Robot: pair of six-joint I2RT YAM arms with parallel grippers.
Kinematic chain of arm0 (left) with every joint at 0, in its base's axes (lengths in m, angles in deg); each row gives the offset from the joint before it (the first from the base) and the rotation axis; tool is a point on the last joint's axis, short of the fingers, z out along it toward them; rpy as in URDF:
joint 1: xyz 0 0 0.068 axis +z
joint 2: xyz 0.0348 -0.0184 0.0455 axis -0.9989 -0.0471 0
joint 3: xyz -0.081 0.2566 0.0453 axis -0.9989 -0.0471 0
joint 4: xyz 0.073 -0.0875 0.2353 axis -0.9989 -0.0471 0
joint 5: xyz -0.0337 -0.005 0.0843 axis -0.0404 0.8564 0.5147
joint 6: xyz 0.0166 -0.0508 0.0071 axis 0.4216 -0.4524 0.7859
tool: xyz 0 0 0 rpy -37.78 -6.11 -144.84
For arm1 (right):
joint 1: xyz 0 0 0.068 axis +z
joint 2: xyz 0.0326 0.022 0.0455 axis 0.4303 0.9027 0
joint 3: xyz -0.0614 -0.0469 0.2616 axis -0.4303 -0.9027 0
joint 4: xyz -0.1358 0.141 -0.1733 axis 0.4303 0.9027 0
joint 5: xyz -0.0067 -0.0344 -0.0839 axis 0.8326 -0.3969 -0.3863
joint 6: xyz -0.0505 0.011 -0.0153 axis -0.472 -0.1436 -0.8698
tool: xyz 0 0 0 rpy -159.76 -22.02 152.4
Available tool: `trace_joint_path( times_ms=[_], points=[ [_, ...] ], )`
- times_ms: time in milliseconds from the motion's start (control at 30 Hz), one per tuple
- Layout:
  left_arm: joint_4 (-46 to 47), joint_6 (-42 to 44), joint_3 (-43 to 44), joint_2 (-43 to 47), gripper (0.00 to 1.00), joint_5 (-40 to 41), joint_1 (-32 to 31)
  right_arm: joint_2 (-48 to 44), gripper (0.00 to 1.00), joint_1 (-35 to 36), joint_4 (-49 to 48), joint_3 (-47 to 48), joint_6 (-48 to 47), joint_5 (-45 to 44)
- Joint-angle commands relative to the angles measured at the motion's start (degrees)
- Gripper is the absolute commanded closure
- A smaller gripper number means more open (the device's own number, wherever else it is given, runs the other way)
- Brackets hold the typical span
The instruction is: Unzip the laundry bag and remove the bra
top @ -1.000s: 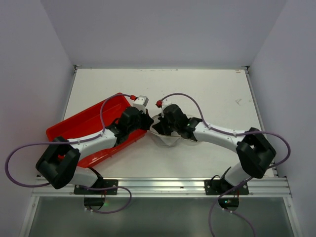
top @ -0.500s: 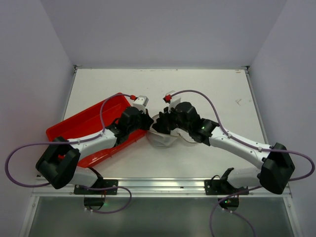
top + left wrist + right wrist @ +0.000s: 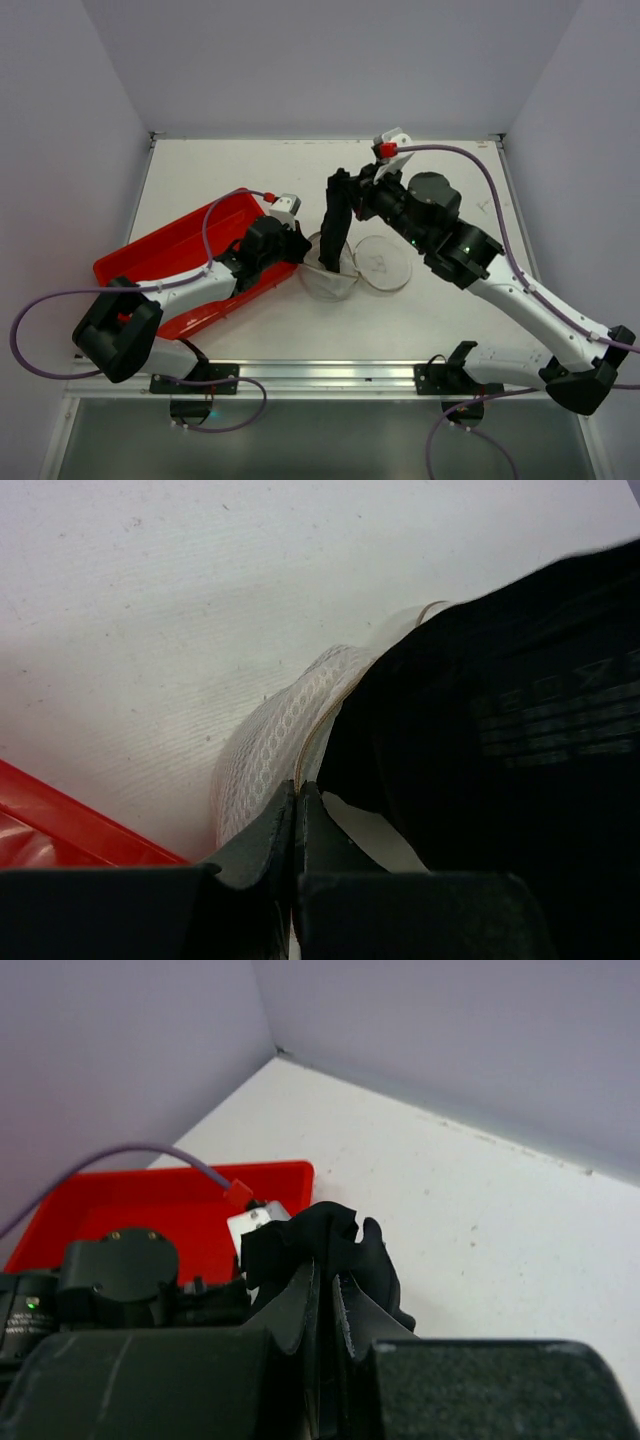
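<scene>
Hanging from the right claw [image 3: 322, 1290], clamped on its top, the bra [image 3: 333, 235] trails into the bag [image 3: 265, 740] mid-bench [image 3: 220, 170]; left claw [image 3: 297, 810] pinches the bag's rim

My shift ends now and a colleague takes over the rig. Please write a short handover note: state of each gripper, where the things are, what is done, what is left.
Left gripper: shut on the rim of the round white mesh laundry bag, beside the red plastic tray.
Right gripper: shut on the soft black fabric bra, raised above the bag.
Done: bag unzipped, its circular lid flap lying open beside it.
Left: the bra's lower end hangs into the bag's mouth; lift it clear.
</scene>
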State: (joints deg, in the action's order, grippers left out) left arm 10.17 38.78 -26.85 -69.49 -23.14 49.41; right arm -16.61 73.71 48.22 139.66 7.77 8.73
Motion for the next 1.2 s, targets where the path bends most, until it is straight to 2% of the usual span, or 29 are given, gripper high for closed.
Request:
trace_joint_path(
  times_ms=[0,200,333,400,433,467,567,700,733,833,1000,1033,1167],
  points=[
    [1.67,0.04,1.91,-0.08,1.00,-0.16,0.36,-0.32,1.00,-0.50,3.20,5.61,-2.64,-3.01],
    [3.69,-0.49,2.08,-1.83,1.00,-3.76,0.36,0.90,1.00,-0.59,5.31,12.99,-4.92,-3.36],
    [5.27,0.22,2.17,-1.22,0.89,-3.68,0.36,3.09,1.00,-0.59,6.81,18.79,-6.85,-2.57],
    [6.49,0.22,2.34,0.09,0.80,-3.41,0.36,4.50,1.00,-0.59,8.38,22.92,-7.65,-2.57],
    [6.68,0.22,2.69,0.62,0.72,-3.68,0.36,5.90,1.00,-0.59,9.09,24.50,-7.82,-2.66],
    [6.59,0.30,3.04,1.67,0.70,-4.37,0.27,6.53,1.00,-0.59,9.53,27.21,-8.09,-2.57],
    [1.77,1.97,7.60,3.08,0.59,-5.61,0.36,9.16,1.00,-0.59,11.11,32.57,-8.79,-2.40],
    [-6.58,3.99,13.93,5.19,0.49,-3.86,0.45,12.59,1.00,-0.59,13.31,38.66,-9.32,-2.14],
    [-7.12,4.26,14.12,5.89,0.43,-3.33,0.53,13.03,1.00,-0.68,13.32,39.54,-9.41,-1.61],
    [-9.40,4.44,14.03,10.10,0.32,2.01,0.71,14.70,1.00,-0.68,13.40,42.53,-8.62,-0.73],
    [-11.08,7.86,11.23,20.91,0.21,3.62,0.80,17.08,1.00,-0.68,16.13,47.54,-7.56,-0.64],
    [-10.38,8.73,10.44,22.58,0.17,1.62,0.89,17.08,1.00,-0.59,16.22,47.63,-7.39,0.75],
    [-5.81,13.13,8.58,28.48,0.11,-8.85,0.80,16.20,1.00,-0.59,16.31,46.32,-6.07,3.31]
  ],
)
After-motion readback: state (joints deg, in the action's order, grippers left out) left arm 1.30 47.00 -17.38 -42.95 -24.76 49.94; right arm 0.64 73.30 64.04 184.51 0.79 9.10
